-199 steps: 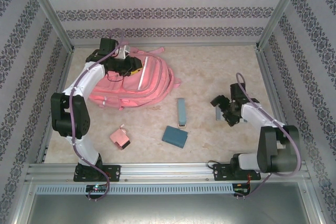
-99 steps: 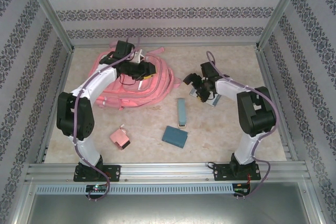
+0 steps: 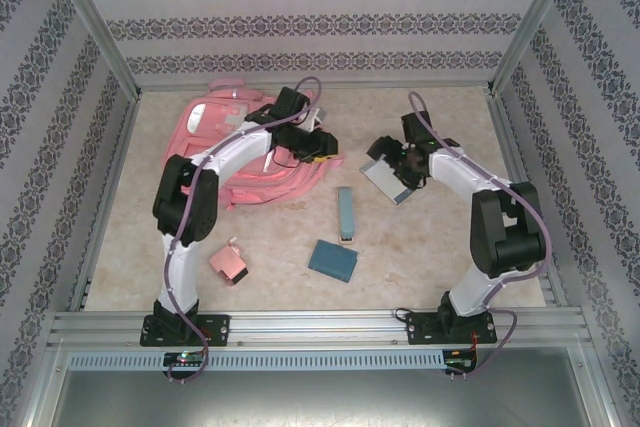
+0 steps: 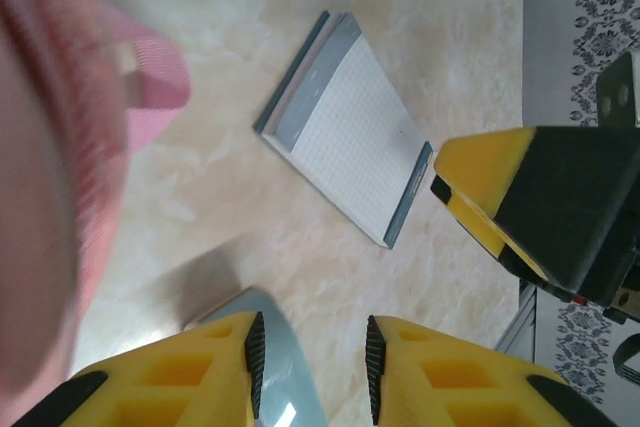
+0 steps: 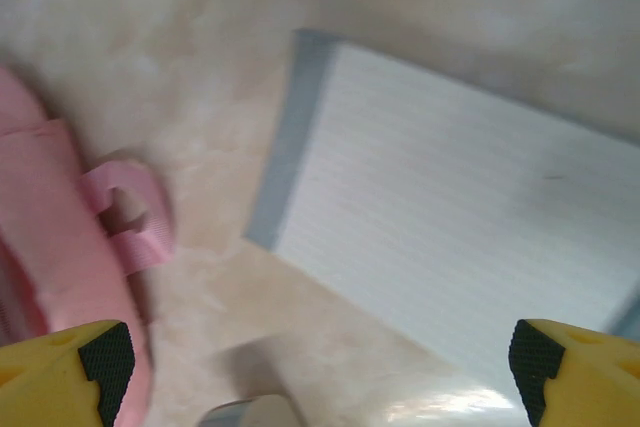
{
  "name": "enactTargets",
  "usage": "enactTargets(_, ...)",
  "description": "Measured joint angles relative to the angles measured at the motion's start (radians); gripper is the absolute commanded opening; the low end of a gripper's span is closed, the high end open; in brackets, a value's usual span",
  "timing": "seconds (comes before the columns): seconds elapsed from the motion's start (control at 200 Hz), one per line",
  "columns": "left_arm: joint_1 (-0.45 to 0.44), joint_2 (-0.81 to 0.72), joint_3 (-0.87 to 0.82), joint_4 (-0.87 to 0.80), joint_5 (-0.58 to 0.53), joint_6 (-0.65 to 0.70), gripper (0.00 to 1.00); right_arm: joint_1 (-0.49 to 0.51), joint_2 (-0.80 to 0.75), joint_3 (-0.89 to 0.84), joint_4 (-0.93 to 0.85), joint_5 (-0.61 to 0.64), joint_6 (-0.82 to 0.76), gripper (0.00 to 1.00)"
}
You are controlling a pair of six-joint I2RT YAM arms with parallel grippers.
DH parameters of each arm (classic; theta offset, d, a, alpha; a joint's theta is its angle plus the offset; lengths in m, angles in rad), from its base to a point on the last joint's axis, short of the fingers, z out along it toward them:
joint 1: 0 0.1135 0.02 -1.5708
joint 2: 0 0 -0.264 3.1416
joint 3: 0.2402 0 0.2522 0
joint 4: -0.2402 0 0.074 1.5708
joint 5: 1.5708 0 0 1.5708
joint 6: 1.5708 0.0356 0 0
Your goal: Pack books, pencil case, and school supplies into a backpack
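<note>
Two grippers: left gripper (image 4: 313,357) beside pink fabric backpack (image 3: 185,147); right gripper (image 5: 320,359) above flat, lined grey-blue rectangle (image 4: 345,127), with bare marbled table (image 3: 430,247) around it.

Bright, even light over the table (image 3: 420,247), shadows faint and soft, right wrist view smeared, backpack (image 4: 40,197) a pink blur at the left wrist view's edge.

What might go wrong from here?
1. The part-open left gripper and open right gripper both crowd the notebook; they may collide.
2. The notebook lies flat on the table, so fingers may push it along rather than pinch it.
</note>
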Motion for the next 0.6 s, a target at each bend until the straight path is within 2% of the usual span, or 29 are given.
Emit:
enactTargets(0.1, -0.027, 0.076, 0.098, -0.003, -0.014, 0.014, 0.36, -0.035, -0.008, -0.045, -0.003, 0.01, -0.026, 0.91)
enactTargets(0.38, -0.092, 0.308, 0.377, -0.039, -0.085, 0.083, 0.41, -0.042, -0.05, -0.173, 0.048, 0.014, -0.043, 0.89)
enactTargets(0.605, -0.122, 0.468, 0.517, -0.106, -0.119, 0.124, 0.42, -0.055, -0.055, -0.217, 0.093, 0.014, -0.043, 0.86)
